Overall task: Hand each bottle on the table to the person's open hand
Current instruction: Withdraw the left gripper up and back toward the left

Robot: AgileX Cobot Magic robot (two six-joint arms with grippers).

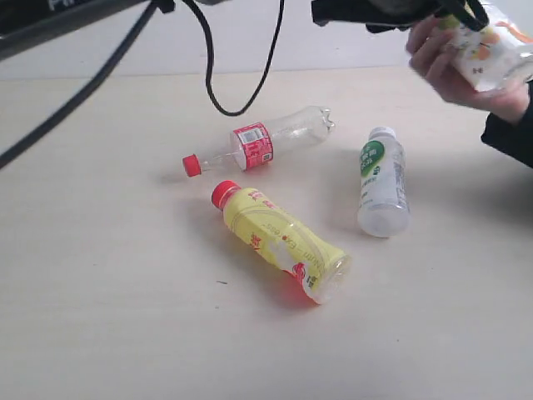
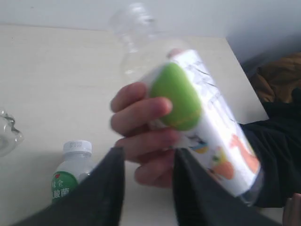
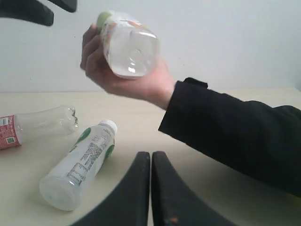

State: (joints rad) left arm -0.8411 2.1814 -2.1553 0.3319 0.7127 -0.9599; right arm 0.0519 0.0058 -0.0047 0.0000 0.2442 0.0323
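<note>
Three bottles lie on the table: a yellow-labelled one with a red cap, a clear one with a red label and cap, and a white one with green marks. The person's hand holds another white-labelled bottle with a green patch up at the far right. My left gripper hovers right by that hand, jaws apart with nothing between them. In the right wrist view my right gripper is shut and empty, low over the table near the white bottle.
A black cable hangs in a loop over the far side of the table above the clear bottle. The person's dark sleeve reaches in from the right edge.
</note>
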